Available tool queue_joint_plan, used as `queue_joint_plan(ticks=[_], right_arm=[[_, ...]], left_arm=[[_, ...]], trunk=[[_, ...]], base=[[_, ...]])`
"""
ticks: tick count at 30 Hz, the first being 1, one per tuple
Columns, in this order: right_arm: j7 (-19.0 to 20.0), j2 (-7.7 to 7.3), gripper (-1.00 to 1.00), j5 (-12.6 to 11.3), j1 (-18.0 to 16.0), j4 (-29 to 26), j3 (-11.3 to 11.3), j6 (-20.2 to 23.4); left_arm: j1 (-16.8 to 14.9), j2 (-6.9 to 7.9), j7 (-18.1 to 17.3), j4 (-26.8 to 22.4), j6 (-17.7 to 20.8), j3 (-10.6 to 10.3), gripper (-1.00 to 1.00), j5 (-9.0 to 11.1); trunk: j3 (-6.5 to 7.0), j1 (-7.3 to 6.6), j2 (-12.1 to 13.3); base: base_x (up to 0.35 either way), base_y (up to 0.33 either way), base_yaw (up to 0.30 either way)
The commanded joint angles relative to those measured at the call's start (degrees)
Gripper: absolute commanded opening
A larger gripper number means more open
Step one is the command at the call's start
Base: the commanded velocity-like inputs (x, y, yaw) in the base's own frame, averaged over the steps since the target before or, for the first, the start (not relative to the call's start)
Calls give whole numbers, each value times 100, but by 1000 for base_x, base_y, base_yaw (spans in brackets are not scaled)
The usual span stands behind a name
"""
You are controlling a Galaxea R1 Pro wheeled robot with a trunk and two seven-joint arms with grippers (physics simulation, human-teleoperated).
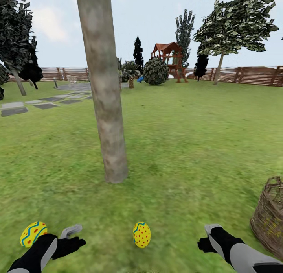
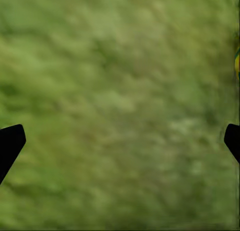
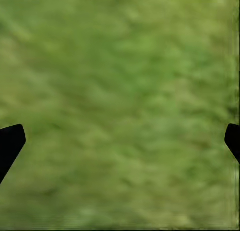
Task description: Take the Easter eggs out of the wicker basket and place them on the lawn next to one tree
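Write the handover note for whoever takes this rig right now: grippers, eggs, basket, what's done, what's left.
Left gripper: open, empty, low over the lawn.
Right gripper: open, empty, also low over grass.
Eggs: one egg lies on the grass in front of the tree trunk; a second egg lies just outside the left gripper.
Wicker basket: on the lawn at the right edge, partly cut off; its inside cannot be seen.
Done: two eggs out, near the tree.
Left: find the third egg, probably in the basket, and set it by the same tree.

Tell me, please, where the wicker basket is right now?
In the head view the wicker basket stands on the lawn at the right edge, just beyond the right gripper.
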Motion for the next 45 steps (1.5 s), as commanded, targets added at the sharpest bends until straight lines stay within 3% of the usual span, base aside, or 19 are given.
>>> queue_joint_plan(ticks=[1,14,22,45], right_arm=[[2,0,100,15,1,-12,43,35],[-6,17,100,19,1,128,51,1],[-230,55,100,35,1,138,47,5],[-340,103,100,48,1,139,51,9]], left_arm=[[-1,-2,-9,-11,49,28,100,20],[-1,-19,-9,-11,49,30,100,19],[-1,-63,-9,-11,49,28,100,19],[-1,-64,-9,-11,49,28,100,19]], trunk=[[6,-25,39],[212,-310,561],[356,-486,881],[770,-991,1804]], base=[[-79,-345,-247],[-79,-345,-48],[-75,-345,271],[-74,-345,291]])
